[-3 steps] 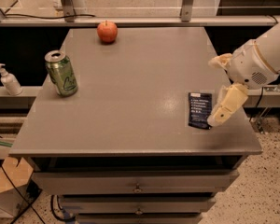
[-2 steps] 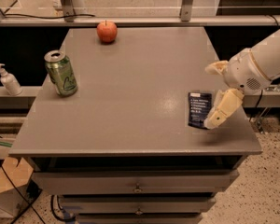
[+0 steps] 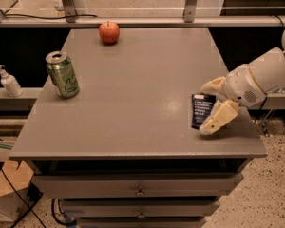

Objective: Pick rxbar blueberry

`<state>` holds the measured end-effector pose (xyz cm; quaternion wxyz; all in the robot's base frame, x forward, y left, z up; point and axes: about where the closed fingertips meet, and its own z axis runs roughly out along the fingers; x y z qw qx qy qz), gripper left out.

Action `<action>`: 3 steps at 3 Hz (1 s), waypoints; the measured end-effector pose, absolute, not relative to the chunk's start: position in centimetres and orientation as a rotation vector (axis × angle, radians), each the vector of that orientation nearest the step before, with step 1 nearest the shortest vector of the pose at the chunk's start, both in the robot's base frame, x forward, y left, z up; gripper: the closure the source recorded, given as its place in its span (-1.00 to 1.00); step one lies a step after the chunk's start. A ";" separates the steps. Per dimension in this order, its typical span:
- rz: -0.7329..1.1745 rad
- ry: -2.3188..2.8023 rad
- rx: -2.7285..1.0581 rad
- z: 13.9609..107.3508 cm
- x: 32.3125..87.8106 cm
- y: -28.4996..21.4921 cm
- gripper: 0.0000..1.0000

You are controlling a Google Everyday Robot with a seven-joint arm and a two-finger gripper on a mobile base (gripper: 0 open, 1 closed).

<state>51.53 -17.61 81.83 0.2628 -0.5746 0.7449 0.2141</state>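
The rxbar blueberry (image 3: 201,109) is a small flat dark navy bar with pale text, lying near the right front of the grey table (image 3: 133,99). My gripper (image 3: 207,108) comes in from the right, low over the bar. Its pale fingers (image 3: 220,118) are spread, one at the bar's far end and one at its near right corner. The fingers are open and partly cover the bar's right edge. The bar lies flat on the table.
A green can (image 3: 62,74) stands at the left side of the table. A red apple (image 3: 109,32) sits at the far edge. A soap pump bottle (image 3: 8,81) stands on a shelf left of the table. Drawers (image 3: 140,186) lie below the front edge.
My gripper has moved left and down, closer over the bar, and its fingers now straddle the bar's right side. The bar, can and apple have not moved.
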 end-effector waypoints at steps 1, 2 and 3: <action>0.602 2.000 -1.554 81.7 51.5 -17.0 -0.19; 0.608 1.985 -1.558 82.0 51.5 -16.5 0.28; 0.597 1.958 -1.558 83.1 51.8 -16.3 0.76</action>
